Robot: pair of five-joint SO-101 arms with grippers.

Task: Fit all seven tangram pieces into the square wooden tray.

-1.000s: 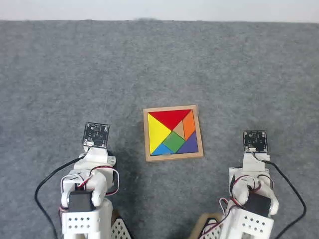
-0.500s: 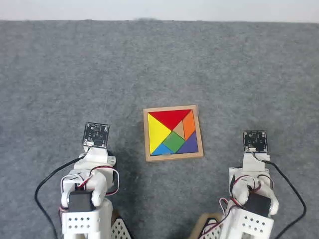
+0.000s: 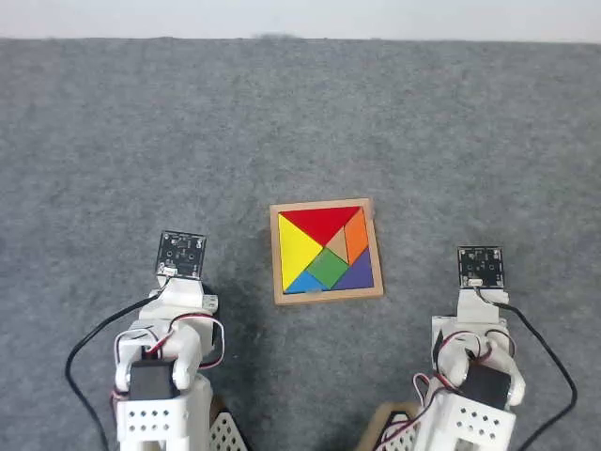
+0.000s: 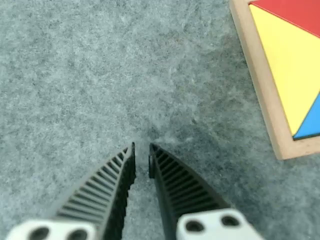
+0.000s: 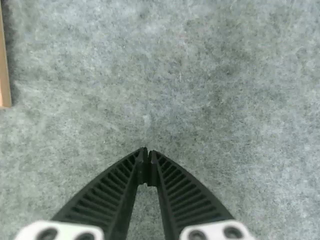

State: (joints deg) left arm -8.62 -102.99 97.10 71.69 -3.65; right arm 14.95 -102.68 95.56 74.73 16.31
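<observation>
The square wooden tray (image 3: 276, 263) lies at the middle of the grey mat, holding red, yellow, orange, tan, green, blue and purple tangram pieces (image 3: 325, 249) set flat inside it. My left gripper (image 4: 141, 148) hovers over bare mat beside the tray's edge (image 4: 260, 85), fingers almost together with nothing between them. The left arm (image 3: 178, 272) sits to the tray's left. My right gripper (image 5: 146, 151) is shut over bare mat, with the tray's rim (image 5: 4, 65) off to one side. The right arm (image 3: 480, 282) sits to the tray's right.
Grey felt mat (image 3: 300, 122) covers the table, with wide open room behind and beside the tray. Both arm bases (image 3: 155, 404) stand at the near edge, with cables looping beside them.
</observation>
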